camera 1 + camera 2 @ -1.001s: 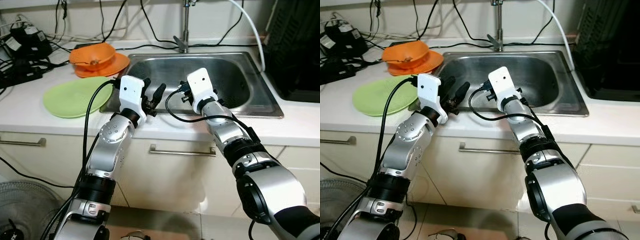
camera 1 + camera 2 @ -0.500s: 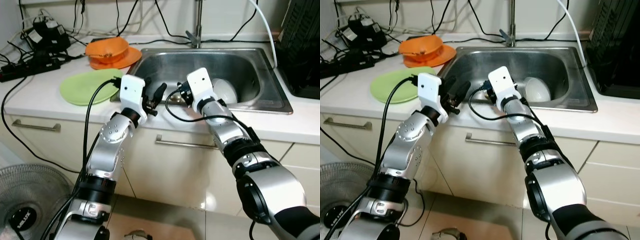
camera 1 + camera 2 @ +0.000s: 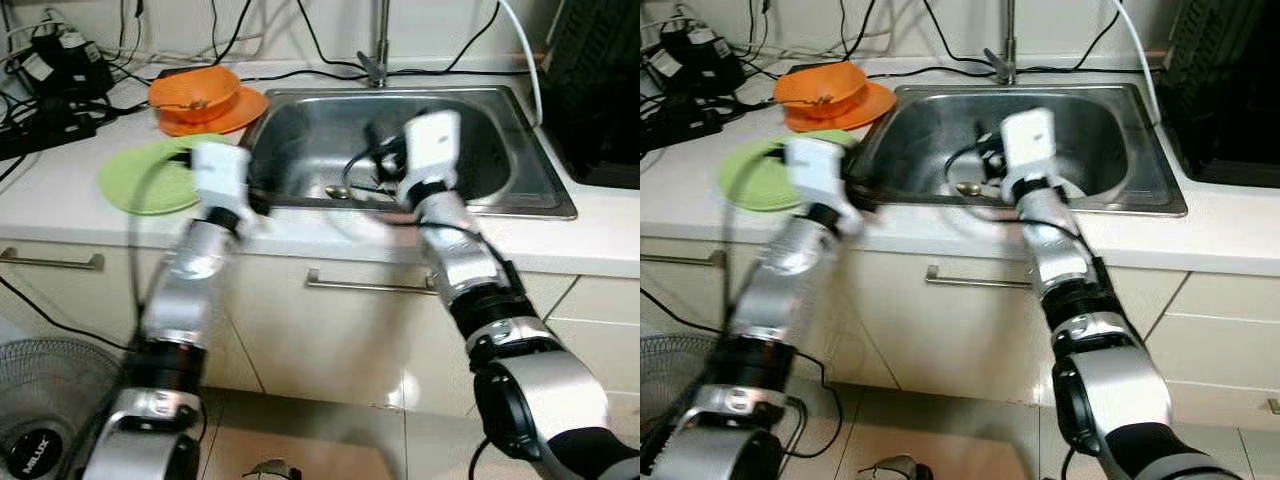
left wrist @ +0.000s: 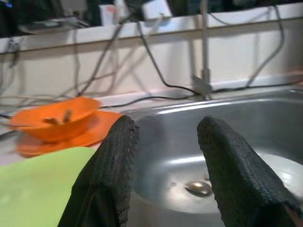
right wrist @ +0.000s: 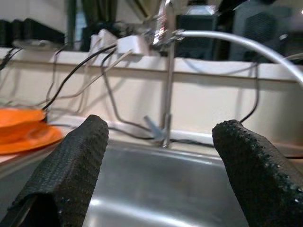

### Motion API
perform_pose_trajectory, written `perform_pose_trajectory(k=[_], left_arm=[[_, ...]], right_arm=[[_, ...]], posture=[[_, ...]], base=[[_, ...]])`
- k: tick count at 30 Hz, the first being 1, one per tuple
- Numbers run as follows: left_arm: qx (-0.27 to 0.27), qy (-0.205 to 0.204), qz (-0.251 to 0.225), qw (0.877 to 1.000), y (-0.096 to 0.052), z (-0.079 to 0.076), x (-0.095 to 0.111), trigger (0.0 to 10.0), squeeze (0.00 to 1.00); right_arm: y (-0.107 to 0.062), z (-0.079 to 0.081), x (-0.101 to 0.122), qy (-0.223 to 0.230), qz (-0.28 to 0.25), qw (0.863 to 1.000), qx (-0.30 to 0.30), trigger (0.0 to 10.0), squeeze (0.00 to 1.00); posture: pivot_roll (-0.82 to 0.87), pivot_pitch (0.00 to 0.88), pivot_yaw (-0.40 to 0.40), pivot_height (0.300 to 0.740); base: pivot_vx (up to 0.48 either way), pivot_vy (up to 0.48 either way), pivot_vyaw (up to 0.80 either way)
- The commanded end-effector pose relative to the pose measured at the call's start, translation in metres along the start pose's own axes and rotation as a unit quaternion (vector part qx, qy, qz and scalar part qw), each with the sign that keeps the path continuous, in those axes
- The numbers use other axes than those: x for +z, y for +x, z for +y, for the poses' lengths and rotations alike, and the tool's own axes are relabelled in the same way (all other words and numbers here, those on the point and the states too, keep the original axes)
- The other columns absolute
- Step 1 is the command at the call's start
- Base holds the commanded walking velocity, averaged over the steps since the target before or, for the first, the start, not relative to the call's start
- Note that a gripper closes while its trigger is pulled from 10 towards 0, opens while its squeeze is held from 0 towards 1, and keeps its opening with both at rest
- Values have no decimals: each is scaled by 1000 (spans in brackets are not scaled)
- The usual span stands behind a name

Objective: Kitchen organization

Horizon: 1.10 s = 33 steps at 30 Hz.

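A steel sink (image 3: pixel 500 190) is set into the white counter, and a spoon (image 3: pixel 338 192) lies on its bottom. An orange bowl (image 3: pixel 195 88) sits on an orange plate (image 3: pixel 240 110) at the back left, with a green plate (image 3: pixel 140 180) in front of them. My left gripper (image 4: pixel 165 127) is open at the sink's front left corner, facing the spoon (image 4: pixel 199 187); its arm is blurred. My right gripper (image 5: pixel 161 127) is open wide over the sink's middle, facing the faucet (image 5: pixel 165 94). A pale rounded shape (image 4: pixel 284 165) lies in the sink.
A black boxy appliance (image 3: pixel 600 90) stands on the counter to the right of the sink. Power strips and cables (image 3: pixel 50 70) crowd the back left. A white hose (image 3: pixel 520 50) arcs over the sink. A fan (image 3: pixel 30 440) stands on the floor at the left.
The head camera has shifted. My left arm has swung left toward the green plate and is blurred. My right gripper has moved up and forward over the sink.
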State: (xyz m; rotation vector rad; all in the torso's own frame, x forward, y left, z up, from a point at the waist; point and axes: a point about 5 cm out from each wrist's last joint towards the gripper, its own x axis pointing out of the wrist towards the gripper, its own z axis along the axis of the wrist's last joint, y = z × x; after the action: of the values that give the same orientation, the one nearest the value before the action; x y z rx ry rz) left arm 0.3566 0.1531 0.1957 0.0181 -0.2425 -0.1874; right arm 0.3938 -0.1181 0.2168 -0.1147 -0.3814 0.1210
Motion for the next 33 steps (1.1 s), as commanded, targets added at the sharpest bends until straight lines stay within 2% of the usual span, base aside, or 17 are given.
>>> perform_pose_trajectory(k=[1, 7, 15, 33], left_arm=[[-7, 2, -6, 1000, 3, -5, 3, 10000, 0], [22, 0, -19, 1000, 4, 6, 4, 10000, 0], [37, -1, -27, 999, 4, 13, 5, 10000, 0], [47, -5, -29, 998, 1, 14, 0, 10000, 0]], right_arm=[[0, 7, 2, 11, -8, 1000, 3, 10000, 0], [-6, 3, 3, 25, -22, 999, -11, 10000, 0], [-13, -1, 0, 29, -21, 999, -21, 10000, 0], [-22, -6, -4, 36, -15, 999, -37, 10000, 0]], posture=[[141, 48, 105, 740], [125, 40, 105, 740], [118, 33, 106, 740], [119, 21, 103, 740]], base=[[0, 0, 0], [0, 0, 0], [0, 0, 0], [0, 0, 0]])
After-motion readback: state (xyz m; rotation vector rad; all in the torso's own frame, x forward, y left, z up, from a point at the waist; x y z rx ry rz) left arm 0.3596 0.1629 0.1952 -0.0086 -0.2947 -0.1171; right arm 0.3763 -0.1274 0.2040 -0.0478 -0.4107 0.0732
